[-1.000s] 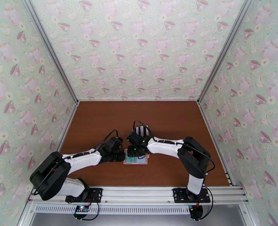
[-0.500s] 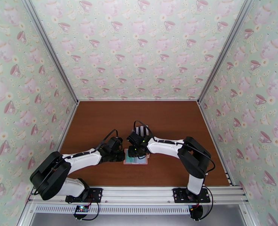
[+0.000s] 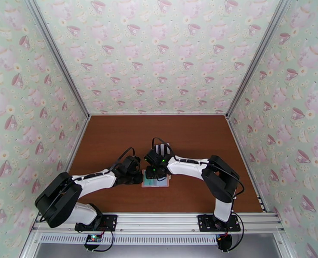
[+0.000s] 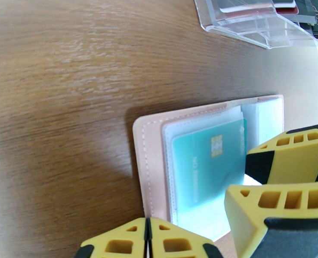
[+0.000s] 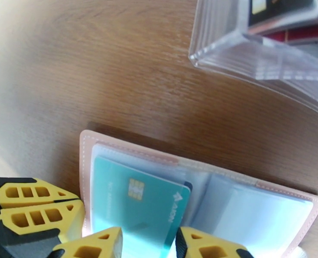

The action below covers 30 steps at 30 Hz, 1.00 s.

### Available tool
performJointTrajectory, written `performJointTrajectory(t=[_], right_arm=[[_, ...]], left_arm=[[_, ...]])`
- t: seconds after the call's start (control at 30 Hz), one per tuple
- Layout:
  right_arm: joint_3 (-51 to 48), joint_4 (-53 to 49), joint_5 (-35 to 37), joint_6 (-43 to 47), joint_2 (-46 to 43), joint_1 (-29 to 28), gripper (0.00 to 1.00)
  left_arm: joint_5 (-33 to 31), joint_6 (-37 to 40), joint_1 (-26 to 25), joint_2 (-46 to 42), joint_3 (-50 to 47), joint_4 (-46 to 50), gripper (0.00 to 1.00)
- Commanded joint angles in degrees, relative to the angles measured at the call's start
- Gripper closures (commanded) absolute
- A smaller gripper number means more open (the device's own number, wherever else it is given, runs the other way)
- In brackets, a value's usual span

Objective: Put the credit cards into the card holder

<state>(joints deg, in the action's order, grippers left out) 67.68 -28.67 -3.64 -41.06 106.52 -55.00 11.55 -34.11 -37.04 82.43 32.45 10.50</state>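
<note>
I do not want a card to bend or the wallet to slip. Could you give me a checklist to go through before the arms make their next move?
1. The card holder lies open and flat on the table: ok.
2. The left gripper is shut, with its tips at the holder's edge: ok.
3. The front end of the teal card looks to be under the clear pocket: ok.
4. Card fully seated: cannot tell, as the right gripper hides its rear end.
5. The right gripper's jaws stand apart over the card: ok.
6. More cards stand in the clear rack: ok.
</note>
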Motion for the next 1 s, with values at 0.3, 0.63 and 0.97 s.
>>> performJointTrajectory(t=[0.3,0.63,0.97], right_arm=[[0.55,-1.44,1.67,1.76,-2.36,1.08,0.60],[-0.28,-4.70,4.54,4.28,-9.16,4.73,0.57],[0.69,-7.58,7.50,7.40,-13.38,8.86,0.56]], left_arm=[[0.29,2.15,2.87,1.93,2.26,0.78,0.86],[0.81,4.44,7.07,1.53,6.06,3.53,0.79],[0.48,5.33,7.50,1.47,11.61,5.50,0.73]])
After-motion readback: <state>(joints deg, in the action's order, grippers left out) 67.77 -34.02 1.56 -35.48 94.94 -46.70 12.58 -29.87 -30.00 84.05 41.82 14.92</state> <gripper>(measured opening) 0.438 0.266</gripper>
